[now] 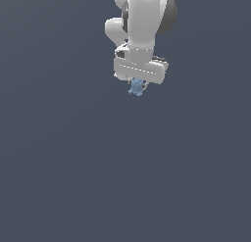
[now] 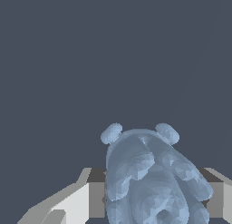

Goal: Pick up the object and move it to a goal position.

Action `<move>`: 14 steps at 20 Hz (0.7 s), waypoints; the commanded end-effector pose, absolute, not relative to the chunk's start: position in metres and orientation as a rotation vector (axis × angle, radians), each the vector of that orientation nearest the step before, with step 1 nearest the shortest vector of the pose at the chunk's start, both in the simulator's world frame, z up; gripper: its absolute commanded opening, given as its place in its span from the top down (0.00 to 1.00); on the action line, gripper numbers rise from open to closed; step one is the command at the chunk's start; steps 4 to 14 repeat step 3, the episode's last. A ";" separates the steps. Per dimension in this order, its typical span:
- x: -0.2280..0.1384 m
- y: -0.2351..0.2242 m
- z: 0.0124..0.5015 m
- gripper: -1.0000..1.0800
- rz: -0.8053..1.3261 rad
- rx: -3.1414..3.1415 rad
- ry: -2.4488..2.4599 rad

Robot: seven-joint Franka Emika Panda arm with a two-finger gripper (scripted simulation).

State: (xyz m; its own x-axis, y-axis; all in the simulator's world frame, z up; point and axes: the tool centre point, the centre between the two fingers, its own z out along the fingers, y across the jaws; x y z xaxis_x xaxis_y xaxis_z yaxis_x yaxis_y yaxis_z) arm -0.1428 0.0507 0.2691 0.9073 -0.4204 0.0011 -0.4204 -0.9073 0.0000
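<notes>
Clearly, we see the white Panda arm (image 1: 142, 25) reaching down from the upper part of the exterior view, its wrist ending in a broad pale housing. Just under that housing sits our gripper (image 1: 137, 85), and the object (image 1: 136, 87) hangs there, a tiny light-blue lump with small knobs poking out of it. It is much smaller than the housing above it and peeks out below its lower edge, a little toward the exterior view's left of the housing's middle.

From the wrist view we get a far closer look. The object (image 2: 152, 177) fills much of the frame near the camera: a rounded, faceted body with two small ear-like bumps at its far end and several bulging limbs along its sides. On either side of it we see the fingers (image 2: 93, 193), grey and white blocks that stand hard against the object's flanks with no gap showing. So we read the gripper (image 2: 154, 196) as pinching the object between its two fingers.

Around all this we see only a flat dark blue-grey ground (image 1: 73, 177), without any edge or marking. Whether the object touches that ground or is lifted off it, we cannot tell from either view.
</notes>
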 end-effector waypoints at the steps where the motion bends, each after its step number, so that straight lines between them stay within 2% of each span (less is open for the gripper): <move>1: -0.142 0.050 0.268 1.00 0.000 3.068 -0.677; 14: -0.142 0.050 0.267 1.00 0.000 3.068 -0.677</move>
